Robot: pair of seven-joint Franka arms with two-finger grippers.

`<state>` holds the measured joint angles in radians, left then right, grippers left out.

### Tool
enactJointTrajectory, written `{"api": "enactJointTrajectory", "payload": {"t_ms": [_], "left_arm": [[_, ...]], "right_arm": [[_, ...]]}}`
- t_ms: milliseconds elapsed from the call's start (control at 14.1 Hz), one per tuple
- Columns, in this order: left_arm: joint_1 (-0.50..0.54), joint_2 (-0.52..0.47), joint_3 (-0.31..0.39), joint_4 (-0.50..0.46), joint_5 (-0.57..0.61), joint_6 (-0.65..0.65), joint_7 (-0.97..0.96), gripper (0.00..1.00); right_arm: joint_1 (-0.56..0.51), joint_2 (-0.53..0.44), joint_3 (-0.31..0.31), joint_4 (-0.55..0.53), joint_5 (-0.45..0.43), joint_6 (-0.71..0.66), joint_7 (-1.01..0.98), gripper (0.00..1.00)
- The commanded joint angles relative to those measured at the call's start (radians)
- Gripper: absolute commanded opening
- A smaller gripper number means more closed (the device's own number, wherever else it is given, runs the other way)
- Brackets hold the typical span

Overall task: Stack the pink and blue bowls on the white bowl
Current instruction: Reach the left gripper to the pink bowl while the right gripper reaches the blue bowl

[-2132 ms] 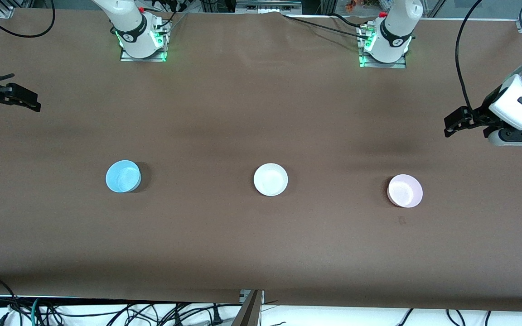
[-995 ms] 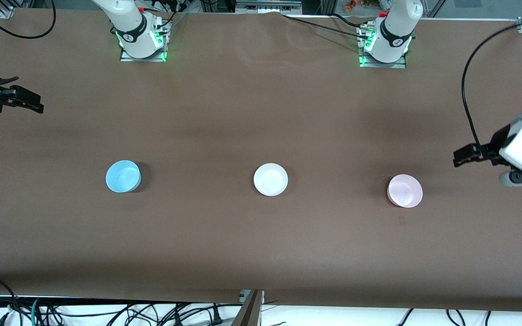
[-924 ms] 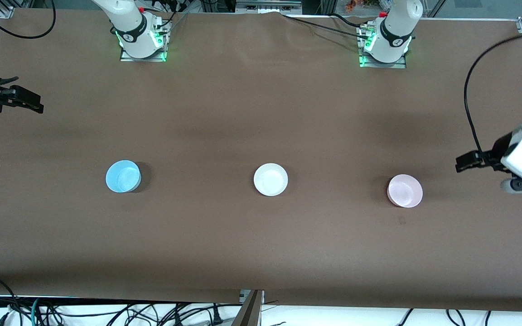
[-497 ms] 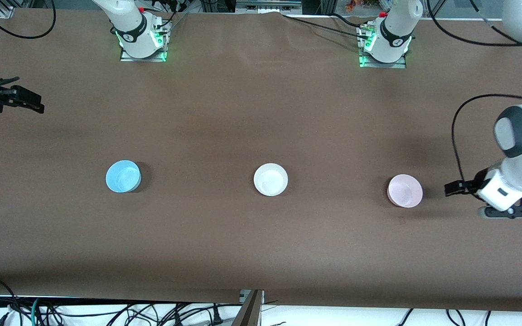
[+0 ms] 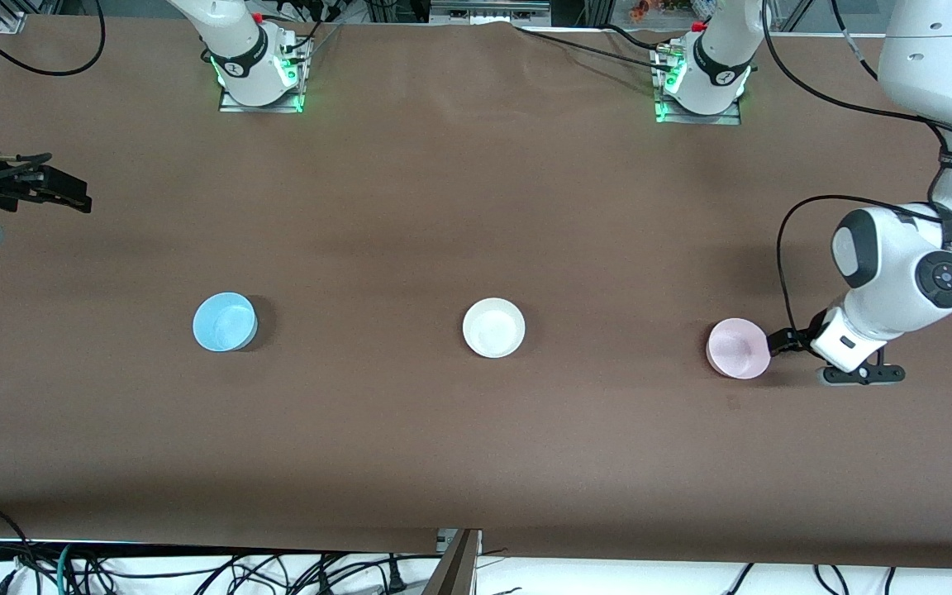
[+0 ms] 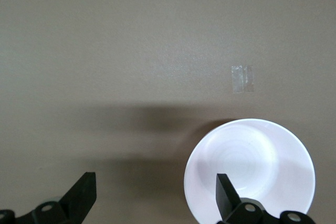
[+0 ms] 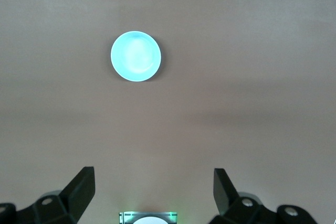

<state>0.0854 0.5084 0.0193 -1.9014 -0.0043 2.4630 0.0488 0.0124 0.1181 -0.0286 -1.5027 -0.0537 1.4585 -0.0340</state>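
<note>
The pale pink bowl (image 5: 738,348) stands toward the left arm's end of the table. The white bowl (image 5: 493,328) stands in the middle and the sky blue bowl (image 5: 225,321) toward the right arm's end, all three in a row. My left gripper (image 5: 777,340) is low at the pink bowl's edge, open. In the left wrist view (image 6: 155,199) one finger (image 6: 227,198) overlaps the pink bowl (image 6: 262,166), the other (image 6: 83,195) is over bare table. My right gripper (image 5: 69,197) is open and empty, hovering over the table's edge at its own end. Its wrist view (image 7: 152,190) shows the blue bowl (image 7: 136,56) well off.
A small piece of clear tape (image 5: 732,402) lies on the brown table (image 5: 476,446) just nearer the front camera than the pink bowl; it also shows in the left wrist view (image 6: 242,78). The arm bases (image 5: 254,74) stand along the table's edge.
My left gripper has come down and swung in from the table's end to the pink bowl's edge. My right gripper has drifted slightly inward. The bowls have not moved.
</note>
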Motion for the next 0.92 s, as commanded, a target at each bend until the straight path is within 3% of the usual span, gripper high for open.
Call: {"api": "enactJointTrajectory", "payload": {"t_ms": [0,284,497,853], "left_arm": [[-0.001,-0.027,-0.004,-0.091,-0.026,0.095,-0.009,1.00],[-0.010,-0.025,-0.009,-0.136,-0.026,0.128,-0.043,0.92],[-0.012,-0.028,-0.015,-0.157,-0.026,0.145,-0.043,0.81],[-0.012,-0.031,-0.021,-0.163,-0.026,0.139,-0.052,0.42]], "right_arm": [[-0.014,0.014,-0.005,0.009,0.011,-0.012,0.005,1.00],[-0.011,0.069,-0.007,0.010,0.008,0.000,0.003,1.00],[-0.015,0.113,-0.007,0.007,0.012,0.040,0.005,1.00],[-0.043,0.254,-0.007,-0.002,0.058,0.163,-0.006,1.00]]}}
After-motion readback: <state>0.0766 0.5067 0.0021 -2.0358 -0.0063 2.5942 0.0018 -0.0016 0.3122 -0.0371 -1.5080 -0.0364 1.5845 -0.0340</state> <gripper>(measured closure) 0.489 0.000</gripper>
